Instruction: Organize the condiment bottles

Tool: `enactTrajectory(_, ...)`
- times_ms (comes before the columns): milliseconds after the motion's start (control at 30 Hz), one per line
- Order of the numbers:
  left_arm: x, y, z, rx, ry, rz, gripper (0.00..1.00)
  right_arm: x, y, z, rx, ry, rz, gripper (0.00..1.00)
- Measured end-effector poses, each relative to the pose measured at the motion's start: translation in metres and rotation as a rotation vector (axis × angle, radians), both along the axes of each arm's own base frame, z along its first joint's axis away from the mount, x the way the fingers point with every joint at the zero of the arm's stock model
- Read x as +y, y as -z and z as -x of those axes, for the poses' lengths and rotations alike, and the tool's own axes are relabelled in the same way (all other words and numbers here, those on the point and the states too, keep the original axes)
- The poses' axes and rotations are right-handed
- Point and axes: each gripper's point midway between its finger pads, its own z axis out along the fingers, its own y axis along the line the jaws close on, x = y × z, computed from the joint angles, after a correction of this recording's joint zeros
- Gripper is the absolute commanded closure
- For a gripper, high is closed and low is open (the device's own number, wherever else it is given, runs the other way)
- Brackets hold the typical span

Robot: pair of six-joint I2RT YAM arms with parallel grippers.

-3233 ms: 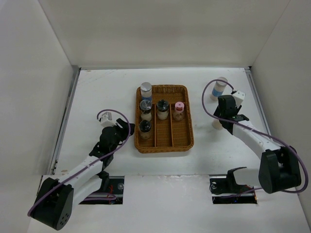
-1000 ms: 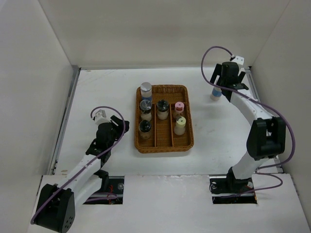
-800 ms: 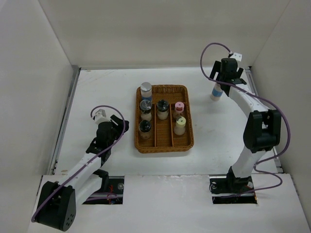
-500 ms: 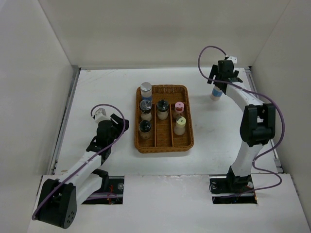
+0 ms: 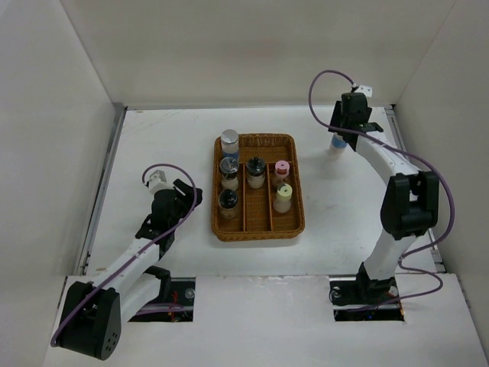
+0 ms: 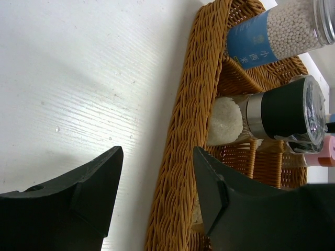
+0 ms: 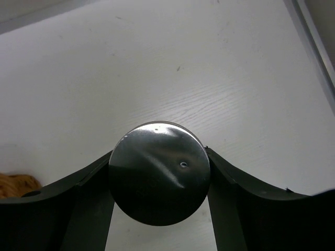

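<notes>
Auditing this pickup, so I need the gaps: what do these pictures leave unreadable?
Top view: right gripper covers most of the outlying bottle.
Right wrist: only its silver cap shows; grip contact unclear.
Left wrist: blue-labelled bottle and pink cap cut off by the right edge.

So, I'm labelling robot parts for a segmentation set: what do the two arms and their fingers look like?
The left arm and right arm have white links with black joints and bases. A purple cable loops off each wrist near a small white block. The fingers are matte black and wedge-shaped.
</notes>
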Motion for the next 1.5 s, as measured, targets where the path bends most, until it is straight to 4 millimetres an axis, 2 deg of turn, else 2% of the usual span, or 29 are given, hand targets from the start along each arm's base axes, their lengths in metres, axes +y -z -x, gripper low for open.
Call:
enactTrajectory(100,0.0,-0.001,0.0,-0.003,0.0,0.001,0.46,0.024,-0.035,0.006,-0.069,-0.054,0.014,0.5)
enactTrajectory(200,0.0,-0.001,0.0,-0.003,0.001,0.001,0.46,0.063,-0.072,0.013,-0.141,-0.142,0.015,0.5)
enactTrajectory(300,-0.001,-0.001,0.0,-0.004,0.003,0.001,0.46,0.108,-0.099,0.015,-0.203,-0.238,0.007,0.5)
enactTrajectory(400,-0.001,-0.004,0.0,-0.012,0.004,0.004,0.46,0.148,-0.114,0.017,-0.241,-0.325,-0.016,0.5)
enactTrajectory(467,-0.001,-0.008,0.001,-0.024,0.003,0.007,0.46,0.168,-0.118,0.015,-0.251,-0.365,-0.024,0.5)
enactTrajectory(600,0.001,-0.017,0.001,-0.051,-0.002,0.014,0.46,0.196,-0.105,0.008,-0.234,-0.413,-0.025,0.5)
enactTrajectory(767,0.005,-0.022,0.001,-0.064,-0.014,0.017,0.46,0.219,-0.059,0.003,-0.147,-0.452,-0.01,0.5)
enactTrajectory(867,0.007,-0.022,0.001,-0.061,-0.022,0.016,0.46,0.227,-0.031,0.003,-0.095,-0.464,-0.003,0.5)
enactTrajectory(967,0.009,-0.021,0.002,-0.057,-0.026,0.015,0.46,0.23,-0.011,0.007,-0.055,-0.474,0.001,0.49)
enactTrajectory(1167,0.009,-0.02,0.002,-0.053,-0.026,0.014,0.46,0.23,0.01,0.014,-0.023,-0.472,-0.005,0.44)
enactTrajectory(1333,0.009,-0.02,0.002,-0.053,-0.026,0.014,0.46,0.233,0.01,0.009,-0.051,-0.466,-0.02,0.35)
enactTrajectory(1500,0.009,-0.02,0.002,-0.053,-0.026,0.014,0.46,0.235,0.009,0.008,-0.059,-0.464,-0.031,0.21)
